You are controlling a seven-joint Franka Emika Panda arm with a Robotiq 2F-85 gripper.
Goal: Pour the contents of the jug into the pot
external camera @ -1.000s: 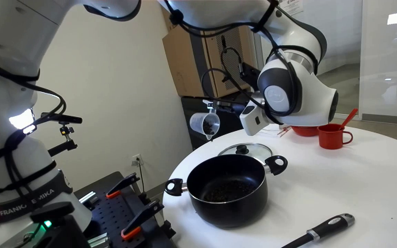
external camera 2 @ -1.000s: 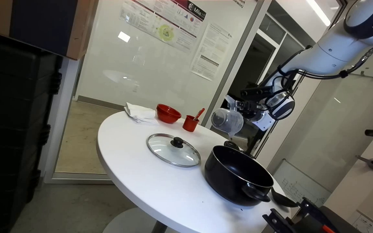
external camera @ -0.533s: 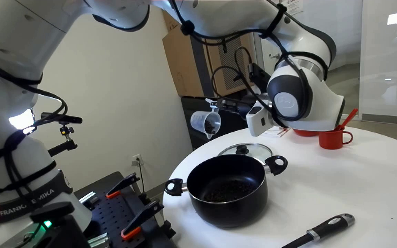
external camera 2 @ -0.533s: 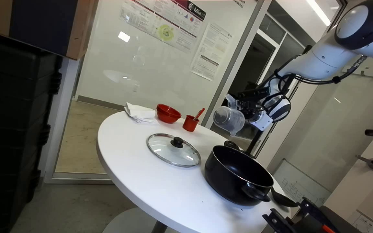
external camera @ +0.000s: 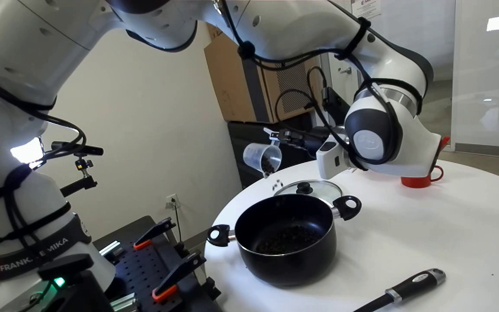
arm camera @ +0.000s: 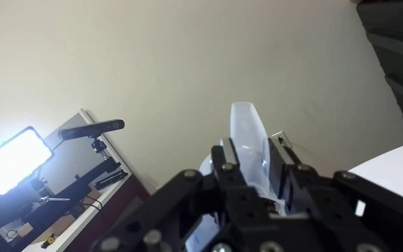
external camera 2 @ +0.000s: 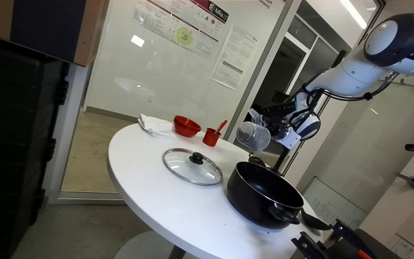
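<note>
The see-through jug (external camera: 254,157) hangs tipped in the air, its mouth and spout angled downward. My gripper (arm camera: 253,150) is shut on the jug's handle (arm camera: 245,131); the jug's body is mostly covered by the fingers in the wrist view. Dark pieces (external camera: 267,165) lie in the jug near its lip, and several loose bits (external camera: 277,184) are in mid-air just below the spout. Lower down, the black pot (external camera: 295,268) stands upright on the table with dark pieces (external camera: 288,239) on its bottom. An exterior view puts the jug (external camera 2: 253,136) above the pot's (external camera 2: 253,201) far handle side.
A glass lid (external camera 2: 192,169) lies flat on the white table (external camera 2: 178,205) beside the pot. Farther back are a red bowl (external camera 2: 186,126), a red cup (external camera 2: 210,137) and white cloths (external camera 2: 155,125). A black-handled utensil (external camera: 418,286) rests close to the pot.
The arm has shifted right and downward in an exterior view, and the jug has moved a little with it. Its mouth tips further down, and dark bits now fall from the spout.
</note>
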